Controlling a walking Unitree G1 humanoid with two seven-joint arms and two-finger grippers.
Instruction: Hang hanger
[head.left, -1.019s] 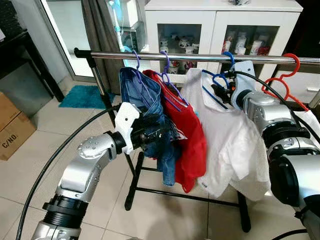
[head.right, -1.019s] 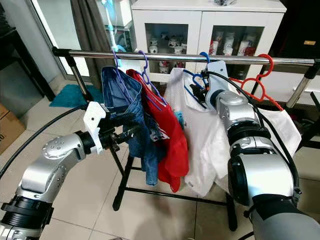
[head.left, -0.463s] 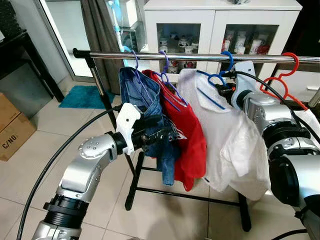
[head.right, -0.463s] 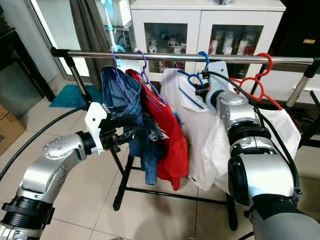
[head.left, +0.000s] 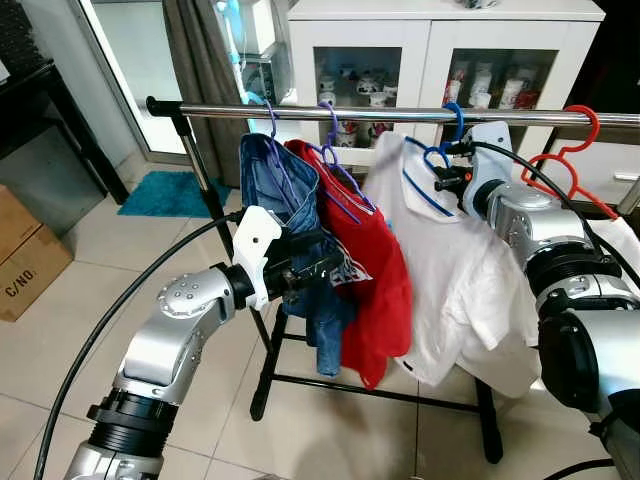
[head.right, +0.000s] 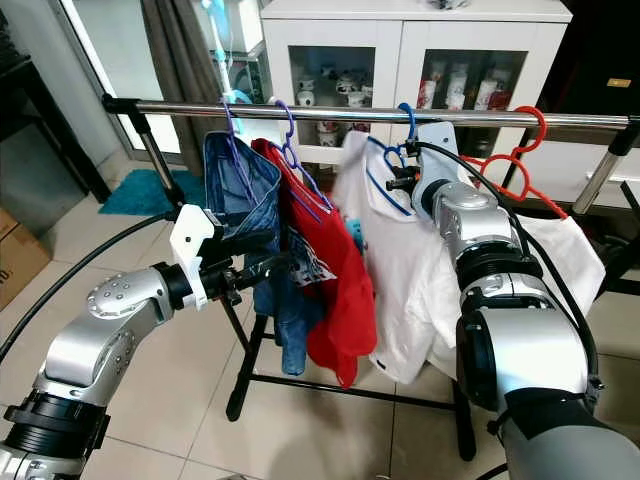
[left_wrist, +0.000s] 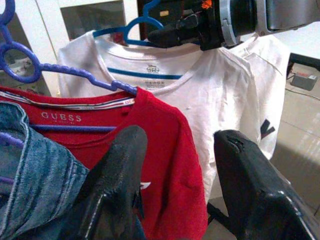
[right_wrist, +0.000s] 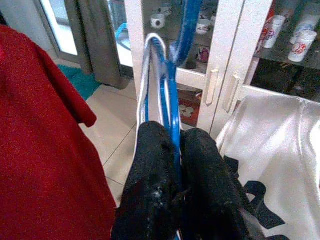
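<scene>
— Where's it at? The rail (head.left: 400, 114) runs nine to three.
— White shirt (head.left: 450, 280) on the blue hanger (head.left: 432, 160), hook over the rail near one o'clock. Right gripper (right_wrist: 177, 165) pinches the hanger; I'd say release comes next.
— And the left gripper (left_wrist: 175, 150)?
— Fingers wide apart, by the red shirt (head.left: 375, 270).
</scene>
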